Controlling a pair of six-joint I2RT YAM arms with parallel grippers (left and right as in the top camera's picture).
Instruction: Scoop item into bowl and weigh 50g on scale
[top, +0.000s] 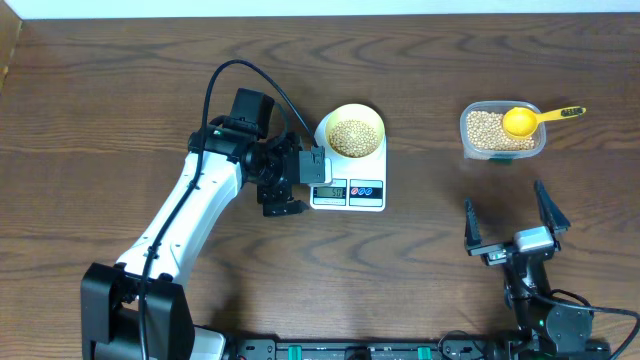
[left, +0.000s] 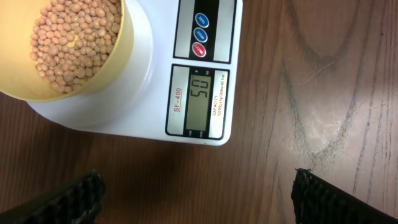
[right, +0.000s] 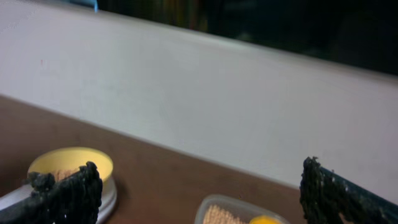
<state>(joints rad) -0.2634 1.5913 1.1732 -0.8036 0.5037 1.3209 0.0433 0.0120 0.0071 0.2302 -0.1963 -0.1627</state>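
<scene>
The beans (left: 71, 40), small, round and tan-beige with a matte skin, were heaped in the bowl (left: 121, 59), a round, smooth-walled vessel of pale yellow. The bowl was seated on the scale (left: 149, 56), a white rectangular slab of glossy plastic with rounded corners. Its display (left: 199, 99), a small grey panel framed in black, was turned towards the left gripper (left: 199, 186) and showed 50. Three round buttons (left: 200, 34), two blue and one red, were set just beyond the display as seen from that gripper.

The left gripper was held released, its black, stippled fingers (left: 81, 196) spread wide just short of the scale's near edge, with nothing between them and bare wood below. The bowl lay ahead of it and off to one side.

The right gripper (top: 504, 197) was likewise spread wide and empty. Ahead of it, near but apart, a clear plastic tub (top: 470, 140) with rounded corners was seen, holding more beans. A bright yellow scoop (top: 520, 122) rested in the tub, its handle (top: 565, 112) projecting over the rim. The scale stood well off to this gripper's left.

Everything was carried on a table (top: 100, 100) of dark brown wood with marked grain. Beyond its far edge a plain white wall (right: 186, 93) was visible, with a dark band above it.
</scene>
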